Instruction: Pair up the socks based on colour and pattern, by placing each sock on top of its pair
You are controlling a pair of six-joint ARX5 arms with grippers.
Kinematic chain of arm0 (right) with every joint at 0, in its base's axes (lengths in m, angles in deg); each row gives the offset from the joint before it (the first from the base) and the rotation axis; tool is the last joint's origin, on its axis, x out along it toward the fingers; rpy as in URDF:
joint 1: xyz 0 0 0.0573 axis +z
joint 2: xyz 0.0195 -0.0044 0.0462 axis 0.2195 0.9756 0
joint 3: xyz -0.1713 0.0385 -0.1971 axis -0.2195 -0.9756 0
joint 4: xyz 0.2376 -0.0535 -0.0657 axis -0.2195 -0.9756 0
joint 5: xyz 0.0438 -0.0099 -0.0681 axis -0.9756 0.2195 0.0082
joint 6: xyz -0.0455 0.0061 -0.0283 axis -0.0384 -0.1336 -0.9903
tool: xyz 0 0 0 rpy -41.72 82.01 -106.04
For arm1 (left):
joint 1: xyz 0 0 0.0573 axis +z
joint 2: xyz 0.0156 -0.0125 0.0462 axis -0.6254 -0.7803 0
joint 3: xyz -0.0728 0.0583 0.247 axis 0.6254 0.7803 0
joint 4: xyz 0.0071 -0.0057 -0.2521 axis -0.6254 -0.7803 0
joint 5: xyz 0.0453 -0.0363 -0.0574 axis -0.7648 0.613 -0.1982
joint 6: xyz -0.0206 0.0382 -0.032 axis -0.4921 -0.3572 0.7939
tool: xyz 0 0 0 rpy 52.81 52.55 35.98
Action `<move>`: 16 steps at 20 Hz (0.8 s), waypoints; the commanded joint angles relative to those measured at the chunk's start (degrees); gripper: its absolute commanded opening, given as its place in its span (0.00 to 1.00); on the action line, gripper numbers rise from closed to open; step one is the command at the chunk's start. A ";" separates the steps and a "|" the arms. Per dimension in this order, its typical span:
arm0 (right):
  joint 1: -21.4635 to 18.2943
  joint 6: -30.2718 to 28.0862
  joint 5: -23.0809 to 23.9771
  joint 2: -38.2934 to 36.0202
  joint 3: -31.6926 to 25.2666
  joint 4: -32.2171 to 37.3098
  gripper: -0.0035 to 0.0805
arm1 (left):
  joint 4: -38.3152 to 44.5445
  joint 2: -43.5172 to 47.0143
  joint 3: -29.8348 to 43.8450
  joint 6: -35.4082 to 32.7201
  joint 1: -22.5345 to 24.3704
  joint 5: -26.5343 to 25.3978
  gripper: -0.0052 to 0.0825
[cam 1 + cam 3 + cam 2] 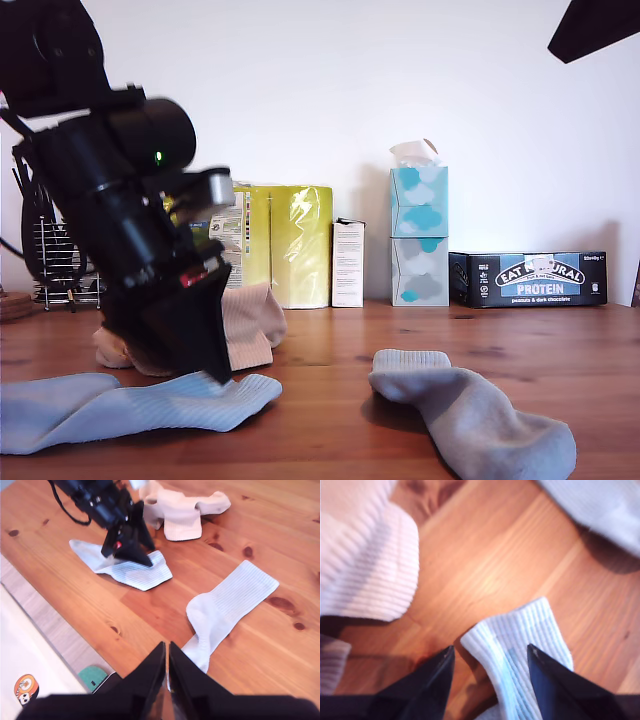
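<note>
On a wooden table (330,400), my first gripper (490,652), jaws spread, straddles a pale blue sock's (520,645) cuff beside the beige pile (250,325); its apparent mate (480,410) lies well apart. My second gripper (167,652) hangs clenched, empty. A shallow pinch could slip off.

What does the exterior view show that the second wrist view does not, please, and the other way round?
Only the exterior view shows the stacked tissue boxes, the protein bar box and the yellow package against the wall.

Only the second wrist view shows my second gripper, shut and empty, and the table's edge.

Both show my first gripper, open over the cuff of one pale blue sock, the other pale blue sock lying apart, and the beige socks piled behind.
</note>
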 commanded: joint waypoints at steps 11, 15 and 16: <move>0.26 -0.83 0.57 0.57 -0.26 0.79 0.03 | -4.46 -0.22 -2.21 -1.81 -0.33 3.74 0.04; 0.24 -0.85 -2.69 3.48 -0.26 2.62 0.09 | -7.23 4.57 -6.25 -1.79 -0.33 10.05 0.04; 0.22 -1.66 -2.69 4.44 -0.26 3.41 0.16 | -7.34 6.36 -6.91 -1.81 -0.33 12.22 0.04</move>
